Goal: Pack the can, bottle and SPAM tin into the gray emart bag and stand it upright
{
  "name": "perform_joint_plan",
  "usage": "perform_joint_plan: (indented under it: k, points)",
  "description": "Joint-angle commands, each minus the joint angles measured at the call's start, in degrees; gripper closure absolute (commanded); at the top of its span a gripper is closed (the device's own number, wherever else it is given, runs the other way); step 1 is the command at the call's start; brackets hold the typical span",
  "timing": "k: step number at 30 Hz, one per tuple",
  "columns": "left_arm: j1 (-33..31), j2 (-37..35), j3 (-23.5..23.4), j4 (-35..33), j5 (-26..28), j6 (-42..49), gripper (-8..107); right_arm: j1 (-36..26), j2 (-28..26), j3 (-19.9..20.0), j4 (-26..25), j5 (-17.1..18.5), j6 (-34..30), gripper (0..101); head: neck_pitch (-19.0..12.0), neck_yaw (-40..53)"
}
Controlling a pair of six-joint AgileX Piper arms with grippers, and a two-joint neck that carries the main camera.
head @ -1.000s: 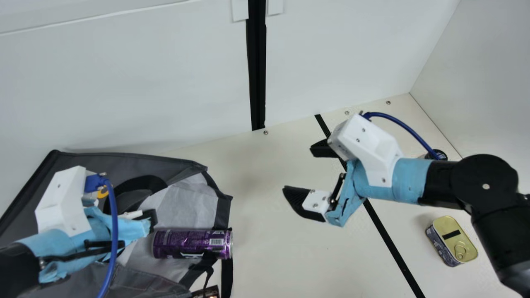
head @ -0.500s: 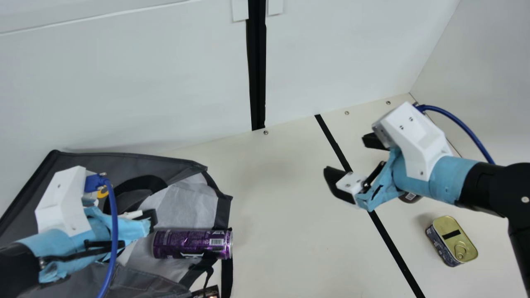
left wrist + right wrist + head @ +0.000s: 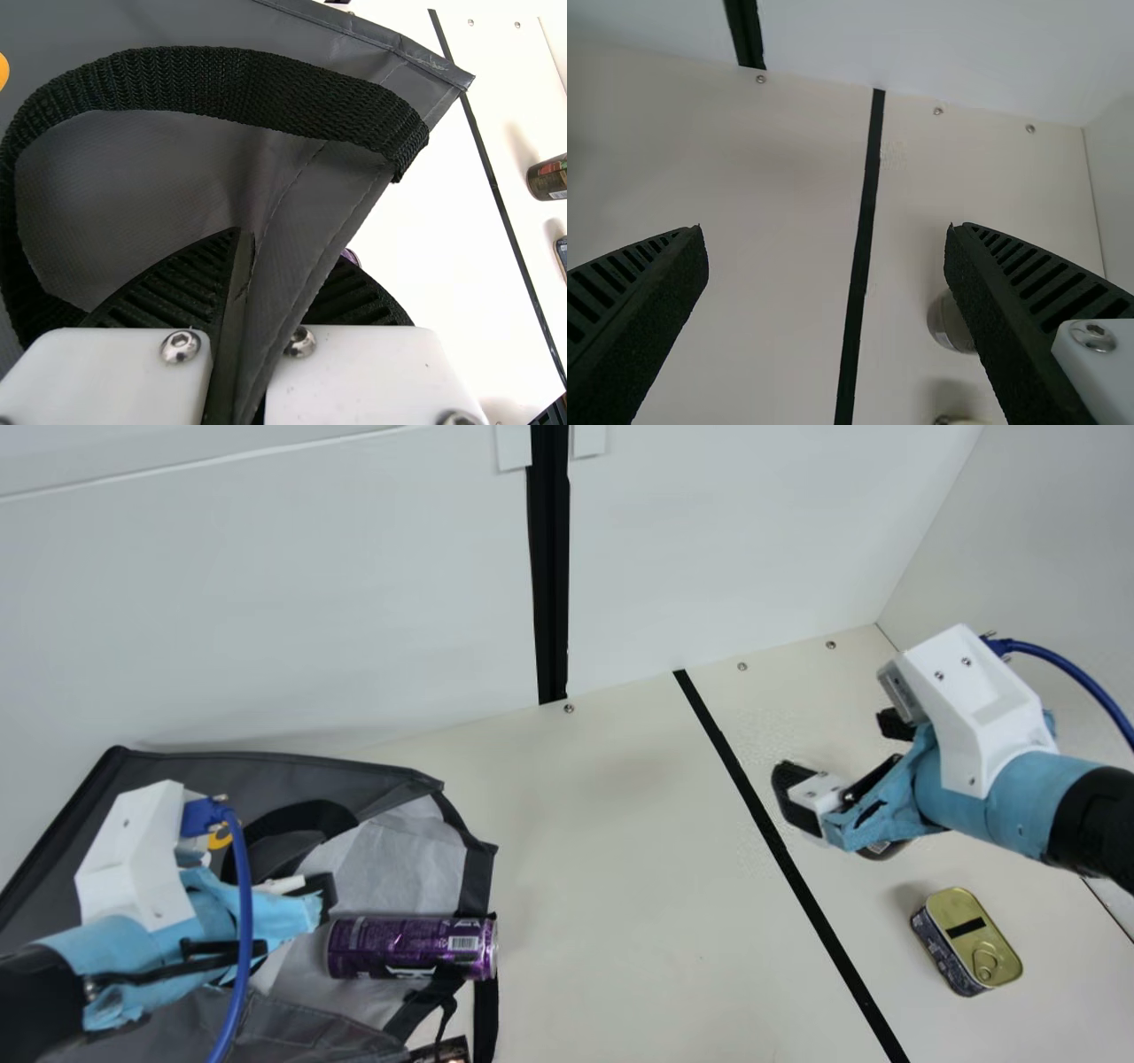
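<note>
At the main view's left, my left gripper (image 3: 326,891) is at the gray bag (image 3: 292,775); in the left wrist view that gripper (image 3: 270,266) is shut on a fold of the bag (image 3: 310,204). The purple can (image 3: 412,948) lies on its side on the bag's pale lining. My right gripper (image 3: 840,757) hangs open above the table's right part; the right wrist view shows this gripper (image 3: 826,232) with nothing between its fingers. Partly behind it is a dark labelled cylinder (image 3: 881,851), also in the left wrist view (image 3: 549,179). The tin (image 3: 970,939) rests nearer the front right.
A black strip (image 3: 780,846) runs across the cream table (image 3: 620,868), with bare surface between it and the bag. White walls stand behind and at the right. A dark item (image 3: 447,1051) pokes in at the bottom edge, beside the bag's black strap (image 3: 485,1010).
My right arm has moved to the right, away from the middle and across the black strip, its gripper staying open. My left arm, the bag and the can have not moved.
</note>
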Motion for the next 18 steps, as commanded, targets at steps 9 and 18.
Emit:
perform_joint_plan:
  k: [9, 18]
  points:
    - [0.0, 0.0, 0.0, 0.0, 0.0, 0.0, 107, -0.07, 0.04, -4.87, -8.84, 3.42, 9.66, 6, -1.3, -0.05]
    - [0.0, 0.0, 0.0, 0.0, 0.0, 0.0, 107, 0.64, 0.1, -9.17, -15.18, 7.62, 16.12, 6, -1.3, -0.05]
